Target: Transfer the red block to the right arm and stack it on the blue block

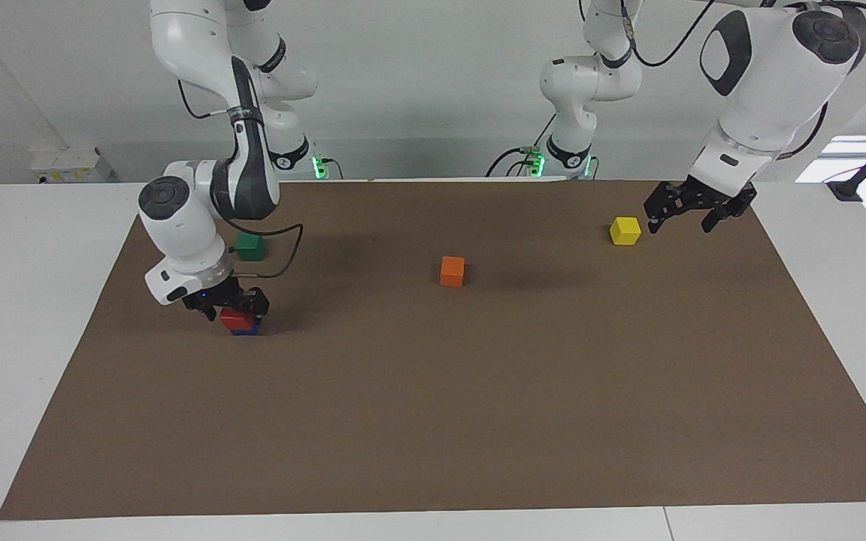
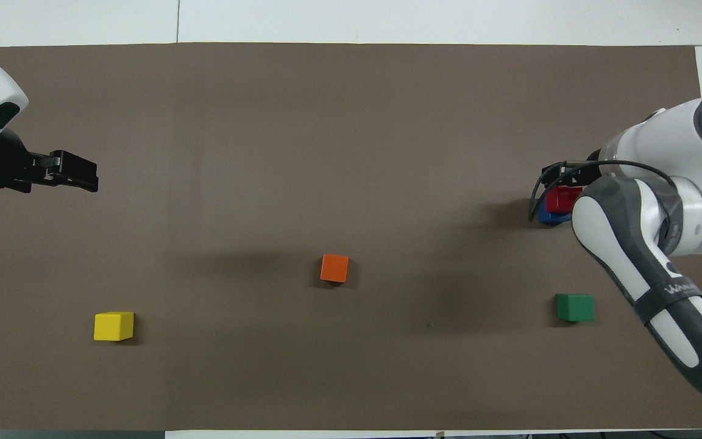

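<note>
**Red cube resting on blue cube under the right gripper**

Nearest the robots on the brown paper mat lie two loose cubes: a small dark green cube toward the right arm's end of the table, and a small yellow cube toward the left arm's end. The white jointed left arm waits there, its black two-finger left gripper hanging high in the air over the mat, well away from the yellow cube; its fingers stand spread with nothing between them.

A little farther out, about midway between the two ends, a small orange cube sits alone on the mat.

Farther from the robots than the green cube, at the right arm's end, the small deep blue cube rests on the mat. The small bright red matte cube sits on top of it, roughly lined up, so that only a thin strip of blue shows under the red in the facing view. The white jointed right arm bends down over this pair, and its black right gripper is right at the red cube, fingers on either side of its upper part. Those fingers are open, not pressing the red cube. A black cable loops from the wrist beside the stack.
</note>
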